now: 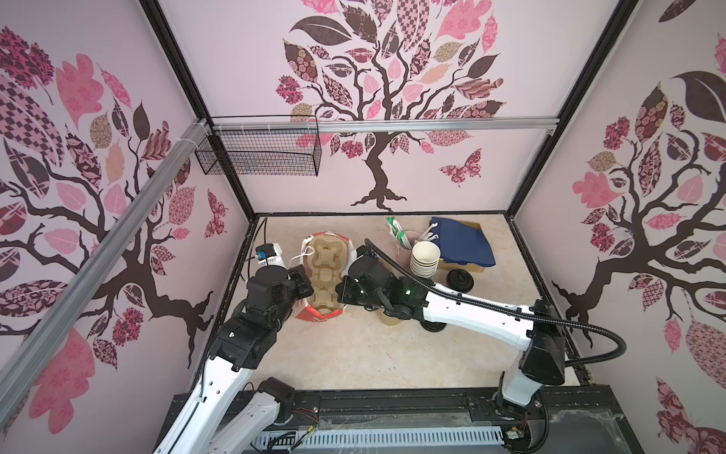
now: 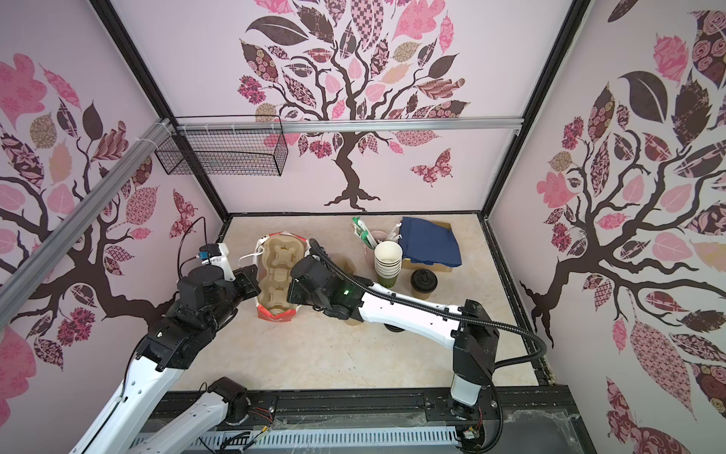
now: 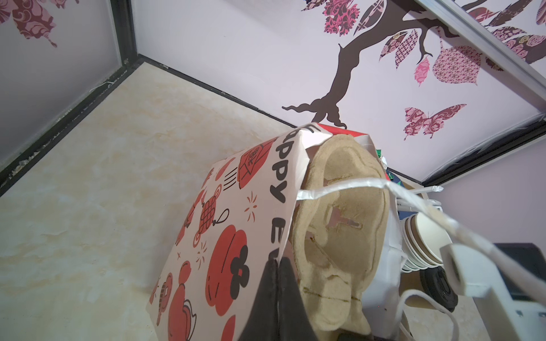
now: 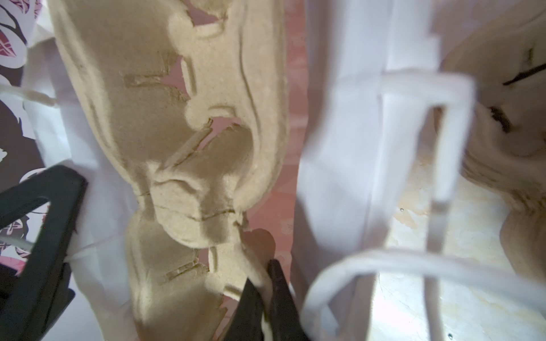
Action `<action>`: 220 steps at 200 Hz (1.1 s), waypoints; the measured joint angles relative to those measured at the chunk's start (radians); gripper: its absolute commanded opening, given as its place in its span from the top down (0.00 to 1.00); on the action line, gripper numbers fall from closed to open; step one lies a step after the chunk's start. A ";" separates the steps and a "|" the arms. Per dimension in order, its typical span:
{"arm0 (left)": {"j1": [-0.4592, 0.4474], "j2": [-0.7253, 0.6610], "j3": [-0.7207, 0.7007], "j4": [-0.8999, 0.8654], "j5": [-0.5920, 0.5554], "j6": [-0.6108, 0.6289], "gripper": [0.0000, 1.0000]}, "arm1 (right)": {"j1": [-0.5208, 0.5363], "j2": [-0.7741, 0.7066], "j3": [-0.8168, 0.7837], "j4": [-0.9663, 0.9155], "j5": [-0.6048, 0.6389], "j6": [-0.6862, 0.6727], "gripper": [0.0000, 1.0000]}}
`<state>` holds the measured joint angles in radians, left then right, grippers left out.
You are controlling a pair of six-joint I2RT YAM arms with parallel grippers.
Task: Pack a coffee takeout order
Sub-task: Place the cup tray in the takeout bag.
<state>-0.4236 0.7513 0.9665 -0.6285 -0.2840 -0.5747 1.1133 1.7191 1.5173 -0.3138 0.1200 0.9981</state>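
Trouble can come first from the bag. The left gripper is clenched on one spot of its rim only, so a hard push may tear the paper there, or tip the bag on the table.

Next is the carrier. It sits in the bag's mouth, face up, with the rim stretched around it; how deep it is I cannot tell. The right gripper is clamped on its thin edge. This pulp may bend or break off if the carrier jams against the walls.

A white handle lies across the carrier and may catch on it or on a jaw. The right arm reaches low over another tan pulp piece and a black disc, probably a lid. A careless pull back may knock them.

Count, from big to small:
- Two arms.
- One bag with two handles.
- One pile of navy napkins on one box; the sheets are not countable.
- One carrier in the bag, and one more tan pulp piece just beside it, probably a second carrier.
- One stack of lidless cups, five or six I think.
- One pink cup with several straws.
- One lidded cup near the stack and well apart from the bag.
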 measured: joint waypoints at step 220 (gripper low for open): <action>-0.002 -0.007 -0.036 0.059 0.084 0.047 1.00 | 0.001 0.034 0.077 -0.140 -0.011 0.057 0.91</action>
<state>-0.4255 0.7441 0.9306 -0.5697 -0.2005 -0.5282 1.1145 1.7531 1.5948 -0.4538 0.1085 1.0550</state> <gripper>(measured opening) 0.051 0.095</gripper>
